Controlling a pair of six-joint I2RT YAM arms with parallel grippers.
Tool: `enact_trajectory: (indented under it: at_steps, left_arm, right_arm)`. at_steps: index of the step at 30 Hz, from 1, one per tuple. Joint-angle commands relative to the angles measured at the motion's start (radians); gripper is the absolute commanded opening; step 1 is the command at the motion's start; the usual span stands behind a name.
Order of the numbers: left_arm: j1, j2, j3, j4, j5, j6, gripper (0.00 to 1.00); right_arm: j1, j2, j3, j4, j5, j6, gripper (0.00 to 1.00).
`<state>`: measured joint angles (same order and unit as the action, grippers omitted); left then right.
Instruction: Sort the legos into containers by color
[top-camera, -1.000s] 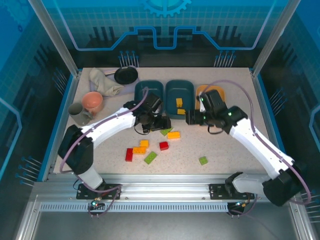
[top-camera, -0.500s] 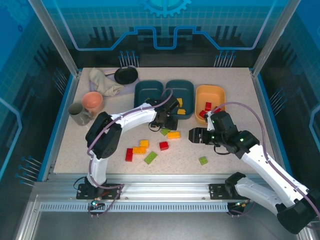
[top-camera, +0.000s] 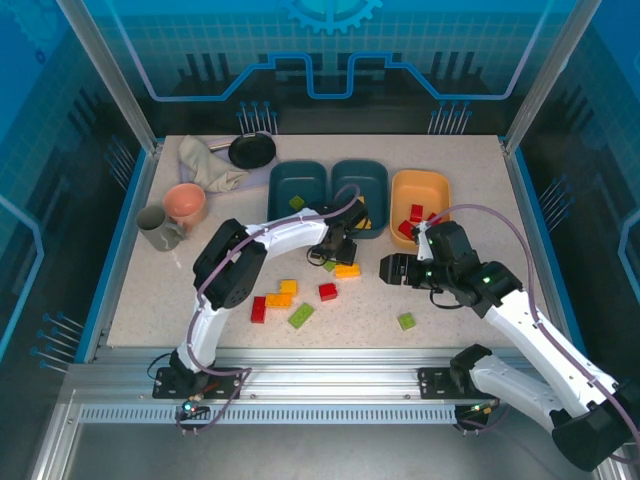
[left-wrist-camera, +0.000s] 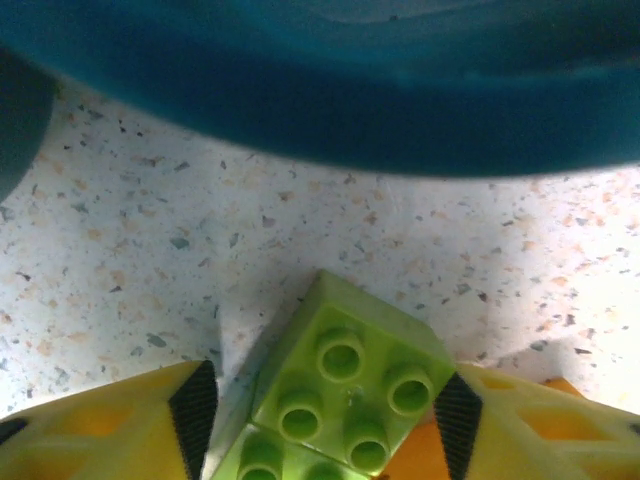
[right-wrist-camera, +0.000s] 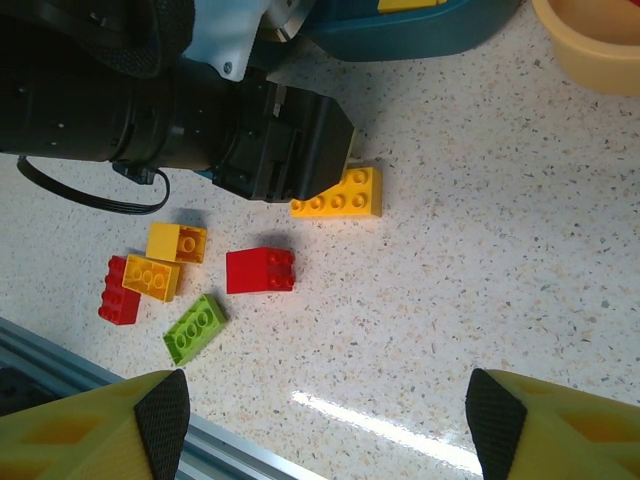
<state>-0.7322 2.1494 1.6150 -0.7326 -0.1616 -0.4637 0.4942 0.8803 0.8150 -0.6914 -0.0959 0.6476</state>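
My left gripper (left-wrist-camera: 325, 425) has its jaws spread to either side of a green lego (left-wrist-camera: 345, 385) lying studs up. One pad (left-wrist-camera: 455, 425) sits right at the brick's corner, while the other pad (left-wrist-camera: 195, 410) shows a sliver of table (left-wrist-camera: 150, 250) beside it, so I would not call it a pinch. A yellow-orange brick (left-wrist-camera: 405, 465) pokes out from under the green one. Just beyond the jaws runs the wall of a dark teal tub (left-wrist-camera: 330, 110).

My right gripper (right-wrist-camera: 325, 420) hangs with its jaws wide apart and nothing between them. Ahead and left of them lies a green oblong brick (right-wrist-camera: 195, 328). A little farther sits a red brick (right-wrist-camera: 260, 270), with a small cluster of red and yellow bricks (right-wrist-camera: 140, 275) off to its left. Far ahead and right is the yellow-orange tub (right-wrist-camera: 590, 45). From overhead it holds red legos (top-camera: 415, 212).
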Motion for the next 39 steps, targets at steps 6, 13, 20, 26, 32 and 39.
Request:
enact_trajectory:
  at_steps: [6,13,20,26,32,39]
  left_arm:
    - [-0.023,0.023,0.023,-0.032,-0.059,0.008,0.39]
    - [-0.035,-0.074,-0.017,-0.054,-0.113,-0.023,0.33]
    - [-0.034,-0.195,-0.049,-0.085,-0.118,-0.02,0.32]
    - [-0.006,-0.252,0.016,-0.133,-0.13,-0.022,0.32]
    - [0.121,-0.213,0.187,-0.168,-0.059,-0.015,0.33]
    - [0.296,0.016,0.456,-0.201,0.101,-0.024,0.33]
  right_arm:
    - [-0.023,0.005,0.002,0.002,-0.039,-0.011,0.76]
    - [-0.024,0.021,0.029,0.006,-0.041,-0.03,0.75]
    - [-0.023,0.056,0.058,0.007,-0.05,-0.057,0.75]
    - [-0.001,0.107,0.109,0.03,-0.061,-0.075,0.75]
    - [0.048,0.239,0.19,0.115,-0.08,-0.052,0.75]
    - [0.059,0.5,0.428,0.087,-0.038,-0.019,0.74]
